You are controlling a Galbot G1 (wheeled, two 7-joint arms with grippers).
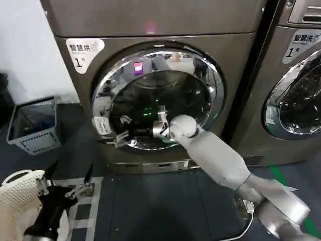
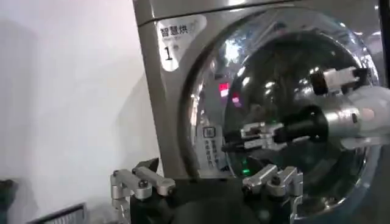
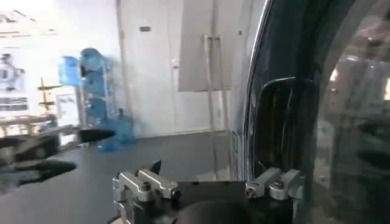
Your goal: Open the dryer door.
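Observation:
The dryer [image 1: 150, 20] is a dark grey-brown machine with a white "1" sticker [image 1: 83, 52]. The dryer door [image 1: 155, 98], chrome-ringed with dark glass, sits against the front; I cannot tell whether it is slightly ajar. My right gripper [image 1: 120, 138] reaches across the glass to the door's lower left rim and is open, holding nothing. In the right wrist view, the right gripper [image 3: 210, 170] has one finger by the door's dark recess [image 3: 283, 122]. The left wrist view shows the door [image 2: 286, 79] and the right gripper [image 2: 234, 139] in front of it. My left gripper [image 1: 67, 181] hangs open low at the left, away from the machine.
A grey plastic basket [image 1: 35, 123] stands on the floor left of the dryer, by the white wall. A neighbouring grey machine [image 1: 296, 85] with its own round door stands at the right. A white cable [image 1: 241, 228] trails near my right arm. Dark floor lies in front.

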